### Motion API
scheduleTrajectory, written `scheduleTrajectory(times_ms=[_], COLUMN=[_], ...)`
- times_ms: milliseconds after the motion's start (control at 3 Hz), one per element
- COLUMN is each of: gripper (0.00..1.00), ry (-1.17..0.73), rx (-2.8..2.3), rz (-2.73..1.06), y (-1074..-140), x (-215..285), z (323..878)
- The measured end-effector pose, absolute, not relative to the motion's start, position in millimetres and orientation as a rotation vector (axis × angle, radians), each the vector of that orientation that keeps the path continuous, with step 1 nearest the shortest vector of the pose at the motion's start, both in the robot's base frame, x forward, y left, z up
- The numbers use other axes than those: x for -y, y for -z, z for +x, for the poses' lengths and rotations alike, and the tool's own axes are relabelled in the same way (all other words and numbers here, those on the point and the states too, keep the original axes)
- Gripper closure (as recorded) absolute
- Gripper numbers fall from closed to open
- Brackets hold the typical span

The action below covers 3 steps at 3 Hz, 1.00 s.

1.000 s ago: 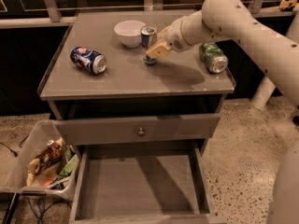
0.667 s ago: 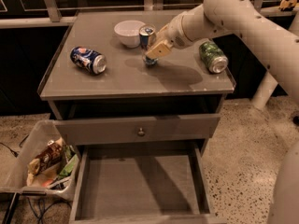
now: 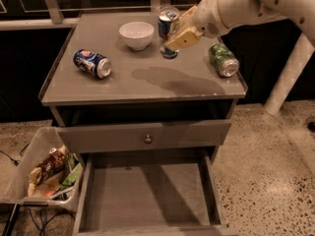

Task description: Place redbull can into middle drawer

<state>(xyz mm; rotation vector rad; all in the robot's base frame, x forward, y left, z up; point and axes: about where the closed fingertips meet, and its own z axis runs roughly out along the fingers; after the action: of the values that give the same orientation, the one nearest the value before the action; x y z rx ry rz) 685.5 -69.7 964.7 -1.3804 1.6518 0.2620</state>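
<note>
Arm (image 3: 246, 4): a white arm reaches in from the upper right, over the back right part of the table (image 3: 147, 85).
End effector (image 3: 170, 42): it sits at the back of the table, just right of the white bowl (image 3: 137, 34), and is closed around the redbull can (image 3: 168, 23). One cream-coloured finger (image 3: 181, 37) lies across the front of the can, and the other is hidden behind it.
Redbull can: it is held in the end effector, close to upright with a slight tilt, silver top up. Its lower end is clear of the table surface. A dark shadow lies on the table in front of it.
Middle drawer (image 3: 142, 195): it is pulled out at the bottom of the view, below and well in front of the can. Its flat grey floor is bare and its low side walls show on both sides.
Drawer front (image 3: 123, 137): a grey panel with a small round metal knob (image 3: 147, 138), above the open drawer.
Pepsi can (image 3: 92, 63): it lies on its side on the left part of the table, well apart from the bowl.
Green can (image 3: 223, 60): it lies on its side near the table's right edge, below the arm.
Bin (image 3: 29, 146): a clear container on the speckled floor (image 3: 266, 171), left of the open drawer, holding snack packets.
</note>
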Motion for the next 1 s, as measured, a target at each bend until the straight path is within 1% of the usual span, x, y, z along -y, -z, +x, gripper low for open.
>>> scheduleTrajectory(times_ms=[333, 667, 1000], gripper=[1.00, 1.00, 1.00], ry=[-0.243, -0.205, -0.176], rx=[-1.636, -1.643, -1.709], rz=[-1.389, -1.357, -1.298], y=[-994.3, -1020.9, -1016.3], x=[89.8, 112.9, 137.0], z=[641.6, 585.0, 531.9])
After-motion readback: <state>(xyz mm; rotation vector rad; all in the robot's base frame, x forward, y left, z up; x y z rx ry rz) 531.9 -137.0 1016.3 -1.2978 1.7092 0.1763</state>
